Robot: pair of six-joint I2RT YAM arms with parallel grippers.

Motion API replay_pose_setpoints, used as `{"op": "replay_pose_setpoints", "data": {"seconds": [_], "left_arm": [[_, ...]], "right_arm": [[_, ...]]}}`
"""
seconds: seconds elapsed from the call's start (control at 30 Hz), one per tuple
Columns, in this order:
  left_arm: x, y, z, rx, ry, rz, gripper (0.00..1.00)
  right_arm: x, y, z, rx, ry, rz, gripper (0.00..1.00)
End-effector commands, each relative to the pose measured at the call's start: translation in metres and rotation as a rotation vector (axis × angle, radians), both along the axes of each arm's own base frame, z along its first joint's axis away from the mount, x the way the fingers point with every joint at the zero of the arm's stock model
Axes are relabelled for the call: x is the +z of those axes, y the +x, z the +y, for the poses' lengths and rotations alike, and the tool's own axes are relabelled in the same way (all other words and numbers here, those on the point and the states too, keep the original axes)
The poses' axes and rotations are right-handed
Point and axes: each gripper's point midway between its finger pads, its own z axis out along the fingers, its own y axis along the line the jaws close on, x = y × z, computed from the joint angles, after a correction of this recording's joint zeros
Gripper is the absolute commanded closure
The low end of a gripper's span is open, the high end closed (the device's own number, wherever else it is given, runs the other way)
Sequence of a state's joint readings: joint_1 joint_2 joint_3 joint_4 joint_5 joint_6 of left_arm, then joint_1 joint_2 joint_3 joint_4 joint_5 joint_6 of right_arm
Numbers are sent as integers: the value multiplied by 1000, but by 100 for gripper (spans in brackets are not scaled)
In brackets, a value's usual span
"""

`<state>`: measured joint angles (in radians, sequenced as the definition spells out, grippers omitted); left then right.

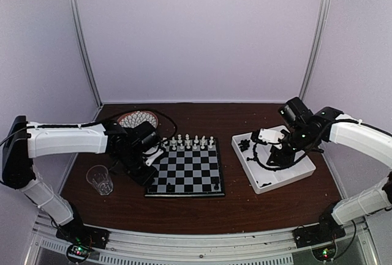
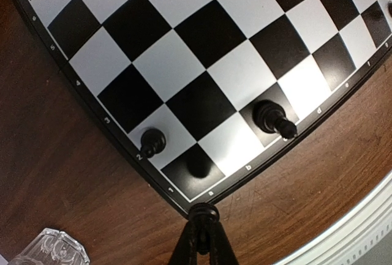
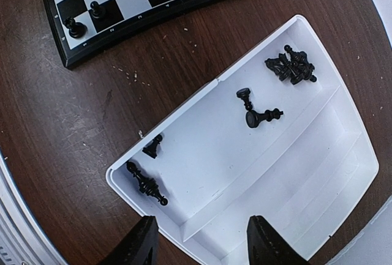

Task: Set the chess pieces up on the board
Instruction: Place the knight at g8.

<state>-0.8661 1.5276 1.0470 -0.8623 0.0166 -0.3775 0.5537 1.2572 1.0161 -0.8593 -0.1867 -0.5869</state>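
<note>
Board (image 1: 187, 170) lies at centre, with a white tray (image 1: 288, 176) at its 3 o'clock. Right gripper (image 3: 202, 243) hangs over the tray, fingers apart, holding nothing. Left gripper (image 2: 202, 216), fingers closed on a black chess piece, sits at the board's 7 o'clock corner. White chess pieces (image 1: 187, 142) line its 12 o'clock edge; black chess pieces (image 3: 291, 66) lie in the tray.

The white-and-black left arm (image 1: 67, 139) reaches in low. Its black two-fingered left gripper (image 2: 201, 219) is closed around a black chess piece, tips just off the near left corner of the black and light-grey checked chessboard (image 1: 184, 173). The right arm (image 1: 358, 133) bends inward well right of that chessboard, and the right gripper (image 3: 201, 243) points downward, fingers parted and empty.
</note>
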Motion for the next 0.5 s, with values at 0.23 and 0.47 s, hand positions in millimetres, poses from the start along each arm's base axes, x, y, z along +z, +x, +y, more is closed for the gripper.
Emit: {"op": "replay_pose_setpoints", "data": {"seconds": [0.23,0.47], "left_arm": [[-9,11,-43,-22,-97,10,100],[-17,14,-48,-28,-60,12,100]], "right_arm": [[-3,0,2,-6,16,22,47],[-3,-1,1,-6,14,25,47]]}}
